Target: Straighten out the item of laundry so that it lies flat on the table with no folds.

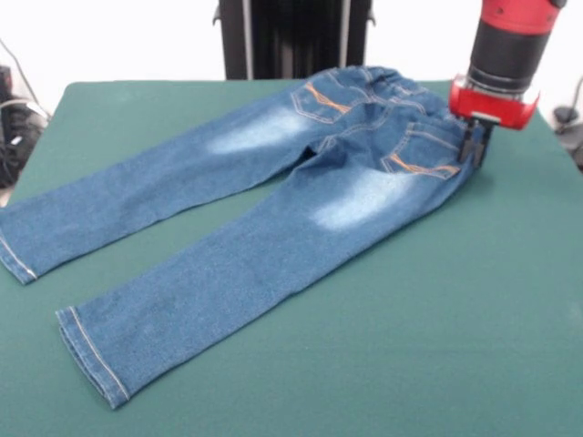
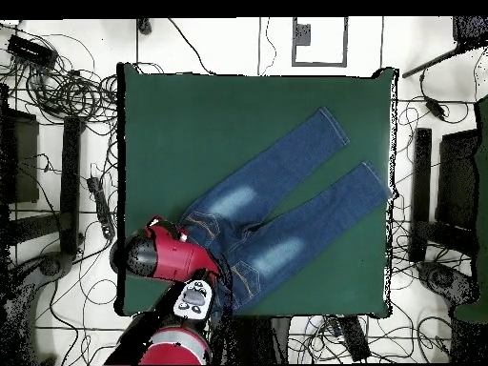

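- Blue denim jeans (image 1: 273, 218) lie spread on a dark green desk (image 1: 437, 346), back side up, seen from the front view.
- At far left, the hem of one leg sits at the desk's left edge, with pale stitching along the cuff.
- Just right of it and nearer the camera, the second leg's hem lies on the green cloth, well inside the desk.
- Both legs run up and to the right, parted in a narrow V, each with a faded whitish patch on the thigh.
- Further right are two back pockets with orange stitching and a gathered waistband, close to the desk's far edge.
- At the right end of the waistband, a red and black arm comes down from above; its black tool (image 1: 473, 146) meets the jeans' corner beside the right pocket.
- The tool is closed; whether it is pinching the denim, I cannot tell.
- In the overhead view, the jeans (image 2: 276, 214) lie diagonally across the desk (image 2: 172, 114), and the arm covers the waistband end, hiding the tool.
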You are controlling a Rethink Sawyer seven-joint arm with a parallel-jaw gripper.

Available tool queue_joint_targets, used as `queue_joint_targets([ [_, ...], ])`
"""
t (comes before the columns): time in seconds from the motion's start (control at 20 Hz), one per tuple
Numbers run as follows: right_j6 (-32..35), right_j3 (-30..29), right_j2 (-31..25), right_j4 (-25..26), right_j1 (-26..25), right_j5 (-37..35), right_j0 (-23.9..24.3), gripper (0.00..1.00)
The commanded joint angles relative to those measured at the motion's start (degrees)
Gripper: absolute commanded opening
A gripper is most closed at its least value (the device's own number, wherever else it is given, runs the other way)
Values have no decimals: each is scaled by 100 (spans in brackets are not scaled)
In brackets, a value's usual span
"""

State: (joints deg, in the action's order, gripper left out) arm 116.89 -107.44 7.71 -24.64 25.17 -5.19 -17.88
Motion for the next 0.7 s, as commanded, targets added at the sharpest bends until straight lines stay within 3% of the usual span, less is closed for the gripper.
queue_joint_targets([
  [0.05,1275,491,-372,-454,-62,-368,-94,0],
  [0.25,1318,302,-397,-420,-33,-47,12,0],
  [0.3,1300,260,-420,-366,-28,103,62,100],
  [0.7,1145,60,-462,-176,156,47,260,100],
])
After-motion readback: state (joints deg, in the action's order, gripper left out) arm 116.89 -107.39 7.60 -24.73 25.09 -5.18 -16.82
